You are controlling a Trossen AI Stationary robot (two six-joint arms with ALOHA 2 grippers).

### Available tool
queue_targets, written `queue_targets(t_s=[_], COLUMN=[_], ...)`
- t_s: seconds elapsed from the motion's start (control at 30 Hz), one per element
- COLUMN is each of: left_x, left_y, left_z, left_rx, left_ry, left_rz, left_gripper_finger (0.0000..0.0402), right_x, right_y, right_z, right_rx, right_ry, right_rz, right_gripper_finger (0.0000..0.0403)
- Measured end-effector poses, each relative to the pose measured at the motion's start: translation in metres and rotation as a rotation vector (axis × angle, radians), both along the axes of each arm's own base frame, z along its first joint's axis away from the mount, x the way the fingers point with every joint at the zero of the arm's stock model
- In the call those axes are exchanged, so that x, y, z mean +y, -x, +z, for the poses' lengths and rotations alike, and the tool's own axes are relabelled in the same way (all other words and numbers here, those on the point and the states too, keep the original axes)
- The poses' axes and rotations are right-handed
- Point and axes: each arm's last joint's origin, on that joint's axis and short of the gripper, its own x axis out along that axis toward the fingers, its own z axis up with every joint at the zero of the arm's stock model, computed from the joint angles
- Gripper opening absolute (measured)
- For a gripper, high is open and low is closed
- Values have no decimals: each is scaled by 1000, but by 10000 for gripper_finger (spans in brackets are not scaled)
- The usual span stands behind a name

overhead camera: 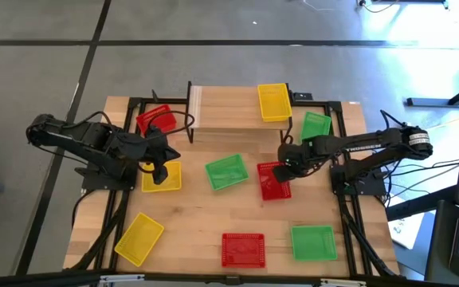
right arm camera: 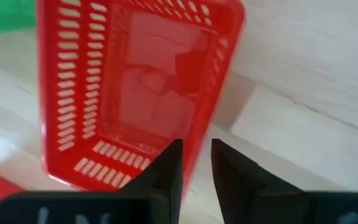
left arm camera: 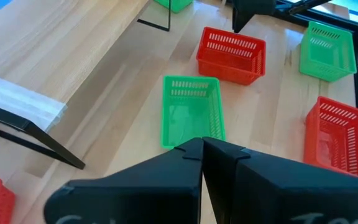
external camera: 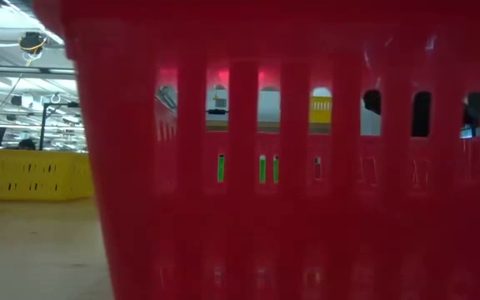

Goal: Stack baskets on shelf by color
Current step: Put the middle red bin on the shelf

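In the high view, the light wooden table [overhead camera: 213, 215] kept bare planks in its lower middle, between a yellow mesh basket [overhead camera: 139, 237] at lower left, a red mesh basket [overhead camera: 243, 249] near the bottom edge and a green mesh basket [overhead camera: 313, 242] at lower right. The low plank-topped shelf with thin black legs [overhead camera: 225, 108] stood at upper centre, carrying one yellow plastic basket [overhead camera: 273, 102] at its right end; the rest of the plank was open.

The right gripper [right arm camera: 196, 155] hovered right of centre over a shallow red slotted basket [right arm camera: 138, 93]. Its two dark fingers stood a little apart, straddling the basket's near rim, with a narrow gap on either side of the wall; whether they touched it could not be told. That basket lay on the table in front of the shelf's right end, beside a tilted green basket [overhead camera: 226, 171] at centre.

The left gripper [left arm camera: 202, 149] was left of centre, fingers pressed together with nothing between them, above another yellow basket [overhead camera: 160, 177]. A further red basket [overhead camera: 154, 119] sat left of the shelf, another green one [overhead camera: 316, 125] to its right.
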Motion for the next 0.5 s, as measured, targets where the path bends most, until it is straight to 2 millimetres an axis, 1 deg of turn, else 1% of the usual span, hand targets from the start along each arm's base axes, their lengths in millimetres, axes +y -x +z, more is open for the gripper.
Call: queue_targets(t_s=[0.1, 0.3, 0.5], left_x=[0, 0, 0], left_y=[0, 0, 0], left_z=[0, 0, 0], left_rx=[0, -2, -2], left_ry=[0, 0, 0], left_rz=[0, 0, 0], left_gripper_finger=[0, 0, 0], right_x=[-2, -2, -2], right_y=[-2, -4, -6], right_z=[-2, -13, -18], right_rx=[-34, 16, 39], right_ry=[2, 5, 6], right_rz=[-6, -9, -9], right_gripper_finger=[79, 79, 79])
